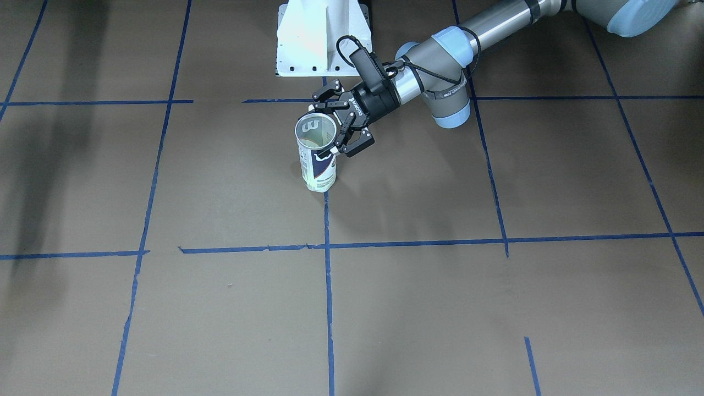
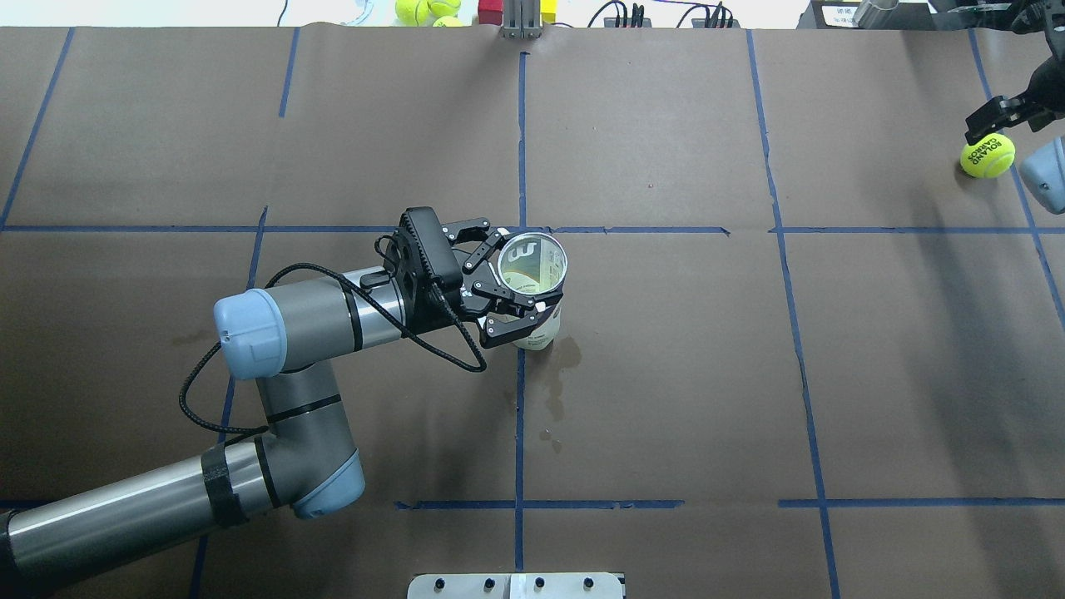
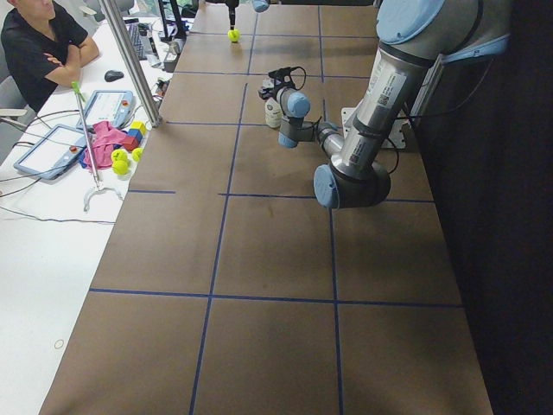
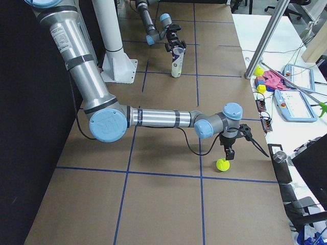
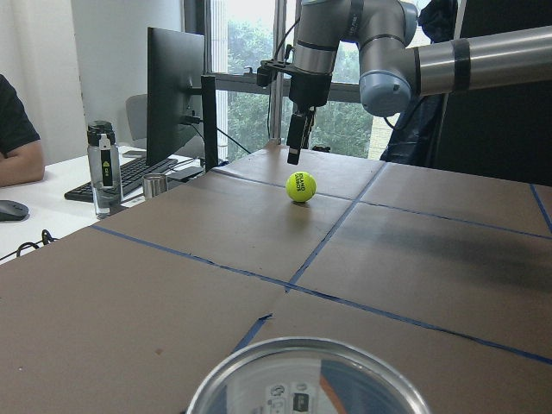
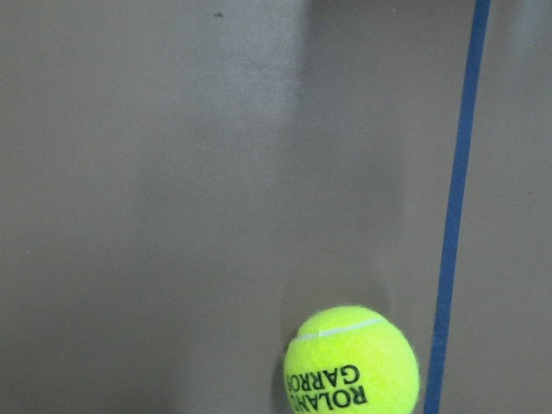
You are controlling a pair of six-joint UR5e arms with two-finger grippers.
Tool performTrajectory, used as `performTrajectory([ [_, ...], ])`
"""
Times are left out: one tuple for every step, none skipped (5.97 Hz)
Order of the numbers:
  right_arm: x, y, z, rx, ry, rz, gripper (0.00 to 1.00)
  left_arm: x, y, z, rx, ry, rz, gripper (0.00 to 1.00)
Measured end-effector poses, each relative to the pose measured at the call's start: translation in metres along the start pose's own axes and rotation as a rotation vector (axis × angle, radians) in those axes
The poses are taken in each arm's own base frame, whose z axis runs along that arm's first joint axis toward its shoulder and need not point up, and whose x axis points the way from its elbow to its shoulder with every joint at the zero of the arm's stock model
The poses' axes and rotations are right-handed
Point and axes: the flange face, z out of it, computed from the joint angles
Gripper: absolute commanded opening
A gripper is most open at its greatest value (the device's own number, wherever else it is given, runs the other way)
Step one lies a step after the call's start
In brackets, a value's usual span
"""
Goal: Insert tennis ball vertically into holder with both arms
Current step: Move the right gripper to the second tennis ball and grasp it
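Observation:
The holder [image 1: 317, 159] stands upright near the table's middle, open end up, and looks empty from above [image 2: 532, 268]. My left gripper [image 2: 517, 287] is shut on the holder near its rim, one finger on each side. The holder's rim fills the bottom of the left wrist view [image 5: 306, 379]. The tennis ball [image 2: 988, 155] lies on the table at the far right. It also shows in the right wrist view [image 6: 352, 362]. My right gripper [image 2: 1003, 125] hangs just above the ball, open and empty, not touching it [image 5: 294, 155].
The white pedestal base [image 1: 322, 38] stands at the robot's side of the table. Spare tennis balls [image 2: 420, 10] and coloured blocks lie past the far edge. A metal pole [image 4: 265, 41] and tablets stand on the operators' side. A person [image 3: 39, 43] sits there.

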Motion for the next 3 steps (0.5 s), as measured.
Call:
performTrajectory([
  [0.007, 0.008, 0.024, -0.006, 0.013, -0.013, 0.98, 0.000, -0.001, 0.000, 0.003, 0.000, 0.000, 0.79],
  [0.011, 0.015, 0.043, -0.010, 0.028, -0.028, 0.98, 0.000, -0.002, -0.001, 0.004, -0.001, 0.000, 0.79],
  [0.011, 0.018, 0.053, -0.012, 0.043, -0.037, 0.98, 0.000, -0.003, -0.001, 0.005, 0.000, 0.000, 0.80],
])
